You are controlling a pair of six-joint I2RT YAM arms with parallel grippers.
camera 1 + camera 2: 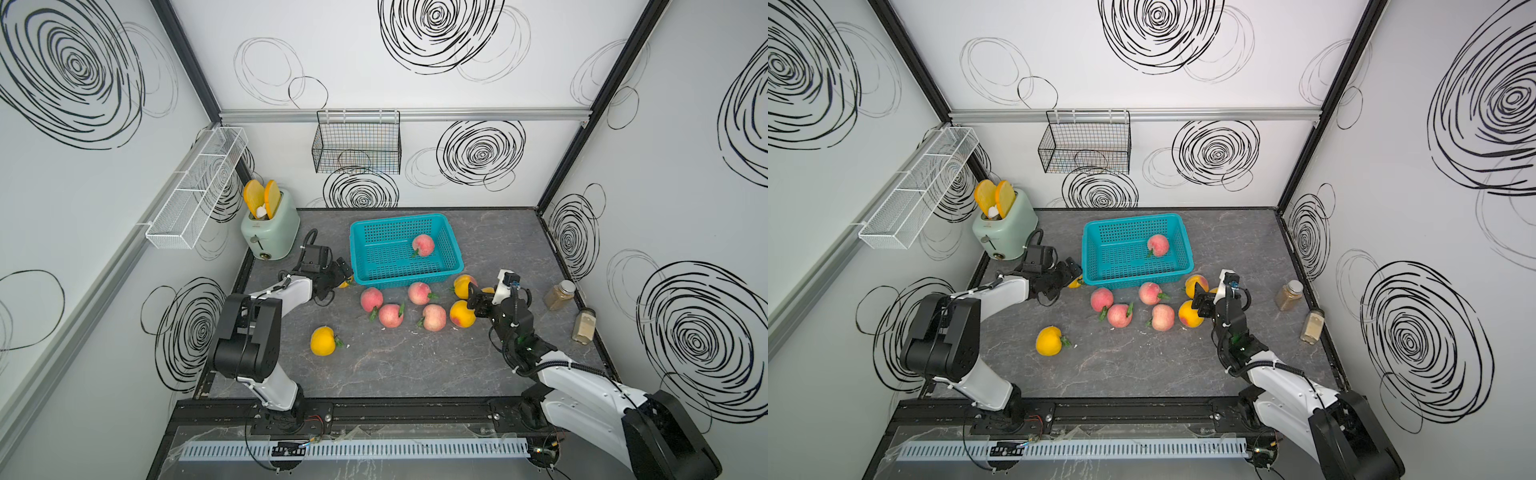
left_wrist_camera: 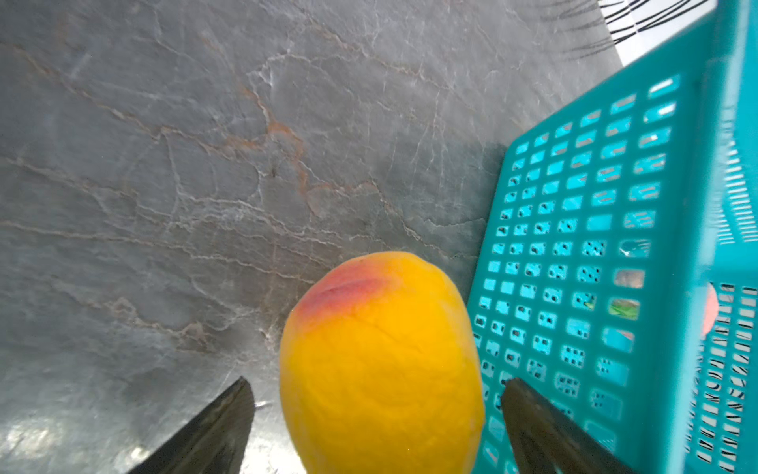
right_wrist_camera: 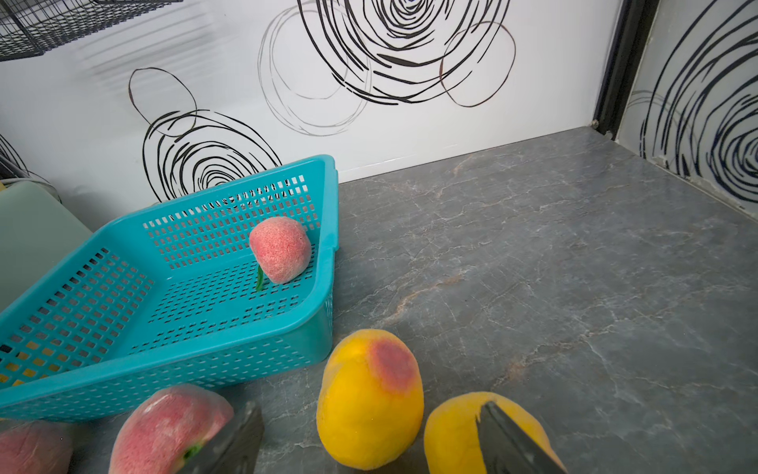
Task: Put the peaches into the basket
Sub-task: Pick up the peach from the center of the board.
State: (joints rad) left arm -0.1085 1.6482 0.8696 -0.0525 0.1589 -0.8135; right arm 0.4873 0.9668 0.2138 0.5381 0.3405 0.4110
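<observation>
Top views: teal-blue rectangular plastic lattice basket [image 1: 407, 279] sits mid-way across the grey stone-patterned table [image 1: 395, 374], with one pink-red round toy peach [image 1: 423, 245] inside toward its 3 o'clock side. Four loose pink peaches [image 1: 390, 316] and several yellow-orange peaches [image 1: 462, 313] lie on the table at the basket's 6 to 5 o'clock. A lone yellow peach [image 1: 322, 340] lies off at 7 o'clock. Noted left gripper [image 1: 347, 276] at the basket's 8 o'clock corner and right gripper [image 1: 471, 296] among the yellow fruit.

Left wrist view: jaws wide apart, straddling a yellow-orange blushed peach [image 2: 381, 365], nothing clamped. The basket wall is just beside one finger [image 2: 545, 427]. Best closed squarely across the fruit's widest part, keeping that finger off the lattice, then lifted above the rim before crossing.

Right wrist view: jaws apart either side of another yellow peach [image 3: 369, 402]. Neighbours crowd both fingers, so the grip risks pinching two.
</observation>
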